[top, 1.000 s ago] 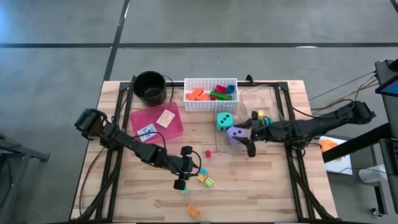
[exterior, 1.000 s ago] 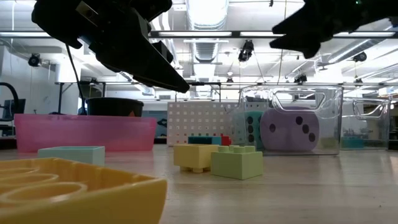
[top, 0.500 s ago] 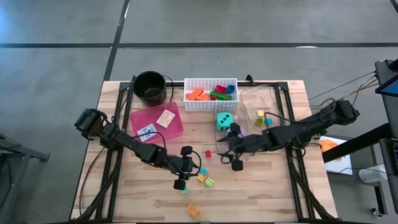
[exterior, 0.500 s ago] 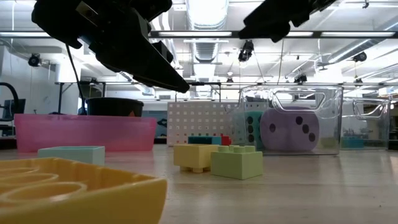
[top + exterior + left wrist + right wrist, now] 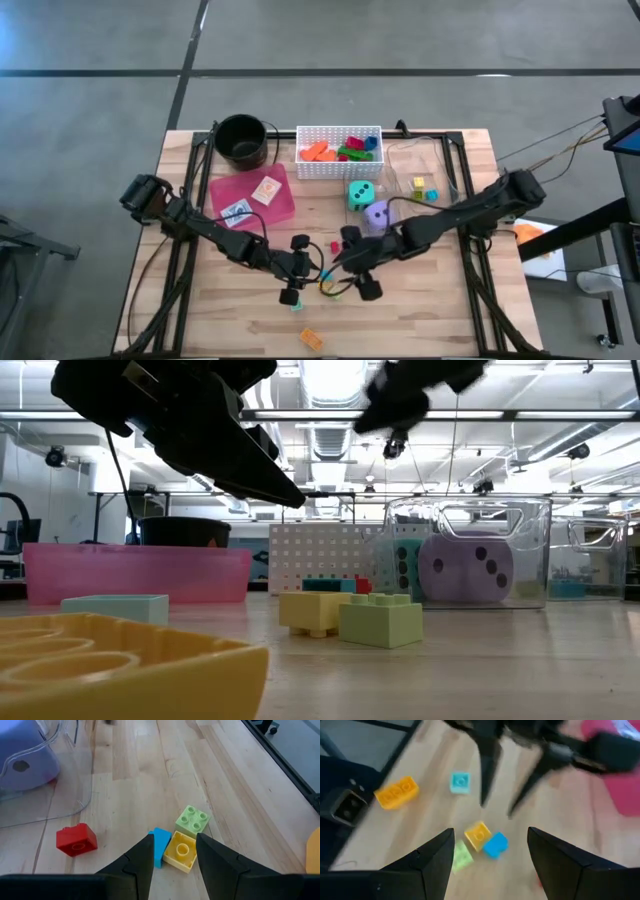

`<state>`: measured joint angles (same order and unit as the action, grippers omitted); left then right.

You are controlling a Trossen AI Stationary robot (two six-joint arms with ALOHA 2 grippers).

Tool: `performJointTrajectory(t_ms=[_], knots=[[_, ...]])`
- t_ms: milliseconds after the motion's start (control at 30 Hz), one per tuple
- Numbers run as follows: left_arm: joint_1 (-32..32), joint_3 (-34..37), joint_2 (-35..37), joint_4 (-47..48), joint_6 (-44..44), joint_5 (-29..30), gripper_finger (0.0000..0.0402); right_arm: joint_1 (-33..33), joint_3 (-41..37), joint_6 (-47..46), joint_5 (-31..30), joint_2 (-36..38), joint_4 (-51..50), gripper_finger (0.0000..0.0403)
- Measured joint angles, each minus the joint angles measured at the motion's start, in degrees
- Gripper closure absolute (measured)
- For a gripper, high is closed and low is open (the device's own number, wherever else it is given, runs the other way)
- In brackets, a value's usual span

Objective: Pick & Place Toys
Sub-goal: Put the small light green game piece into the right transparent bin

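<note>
Right claw (image 5: 352,272), open and empty, has swung from the purple spotted plastic dice (image 5: 377,214) over to the small blocks.
Left claw (image 5: 297,268) waits half open by the yellow plastic block (image 5: 181,851); 1 pick looks near.

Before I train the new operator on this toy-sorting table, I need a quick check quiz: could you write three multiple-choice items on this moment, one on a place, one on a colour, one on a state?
1. Where does the purple die lie?
A. in the white basket
B. beside the teal die, between it and the right arm
C. on the pink tray

2. What colour is the block between the left gripper's fingers in the left wrist view?
A. yellow
B. red
C. orange

3. How do the right gripper's fingers stand?
A. shut on a card
B. shut on the die
C. apart, holding nothing

Key: 1 B, the high view shows it there. 2 A, a yellow block shows in the gap. 3 C, the right wrist view shows an empty gap.
</note>
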<state>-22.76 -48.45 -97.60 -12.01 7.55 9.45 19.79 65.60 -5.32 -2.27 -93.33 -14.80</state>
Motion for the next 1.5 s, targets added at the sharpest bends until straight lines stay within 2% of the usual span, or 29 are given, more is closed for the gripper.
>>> performJointTrajectory(t_ms=[300, 433, 567, 633, 767, 1000, 1067, 1267, 1367, 1500], knots=[[0.0, 0.0, 0.0, 0.1, 5.3, 0.0, 0.0252, 0.4, 8.6, -0.4, 1.1, -7.8, -11.2, 0.0152], [0.0, 0.0, 0.0, 0.4, 5.5, 0.0, 0.0252, 1.0, 11.1, -4.4, 1.2, -9.3, -14.7, 0.0152], [-0.6, -0.2, 1.7, 7.2, 6.1, -2.8, 0.0252, 3.1, 12.0, -7.0, 1.1, -8.8, -15.9, 0.0152], [-1.0, -0.3, 3.6, 11.0, 6.5, -3.5, 0.0252, 4.5, 11.6, -7.2, 0.8, -8.4, -15.5, 0.0152], [-1.1, 0.2, 7.0, 15.6, 10.1, -3.5, 0.0252, 7.1, 9.4, -10.1, -0.6, -8.6, -8.1, 0.0152], [-1.6, 2.8, 8.6, 13.2, 11.9, -3.0, 0.0252, 10.2, 8.4, -15.2, -1.4, -12.0, -2.0, 0.0152], [-1.5, 3.7, 8.5, 11.0, 12.5, -2.8, 0.0252, 11.0, 8.5, -20.4, -5.3, -13.5, 0.4, 0.0152], [-1.6, 4.8, 8.5, 10.8, 12.5, -2.4, 0.0252, 13.6, 8.5, -40.3, -19.0, -18.5, -0.4, 0.0152], [-1.5, 4.8, 8.5, 10.5, 12.4, -2.2, 0.0252, 15.0, 8.9, -44.1, -23.4, -21.1, -0.4, 0.0152], [-1.6, 4.8, 8.5, 10.4, 12.4, -2.2, 0.0252, 15.2, 9.9, -45.5, -24.1, -24.5, -0.4, 0.0152]])
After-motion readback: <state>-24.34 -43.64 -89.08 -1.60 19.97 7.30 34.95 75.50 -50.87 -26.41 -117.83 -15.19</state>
